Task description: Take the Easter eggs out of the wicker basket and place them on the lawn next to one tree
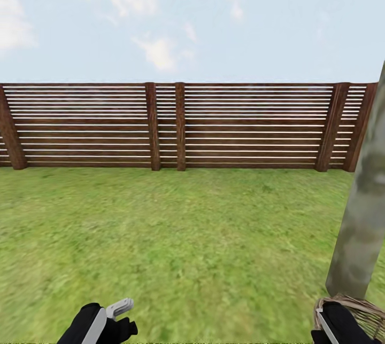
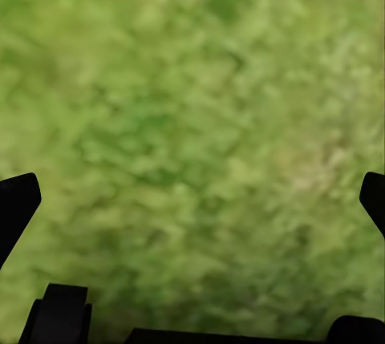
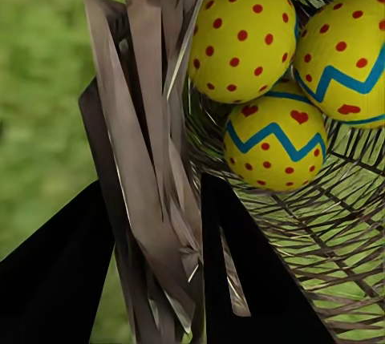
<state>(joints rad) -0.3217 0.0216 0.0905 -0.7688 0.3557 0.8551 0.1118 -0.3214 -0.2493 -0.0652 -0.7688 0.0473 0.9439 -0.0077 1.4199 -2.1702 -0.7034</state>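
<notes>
My right gripper pinched the basket rim; light, springy wicker. Eggs looked smooth, slippery. Left gripper gaped empty.

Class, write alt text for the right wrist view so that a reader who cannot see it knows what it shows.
Three yellow Easter eggs with red dots, hearts and blue zigzag bands lie together inside a brown wicker basket. The right gripper is closed on the basket's braided rim, one black finger on each side of it. Blurred green lawn lies behind.
</notes>
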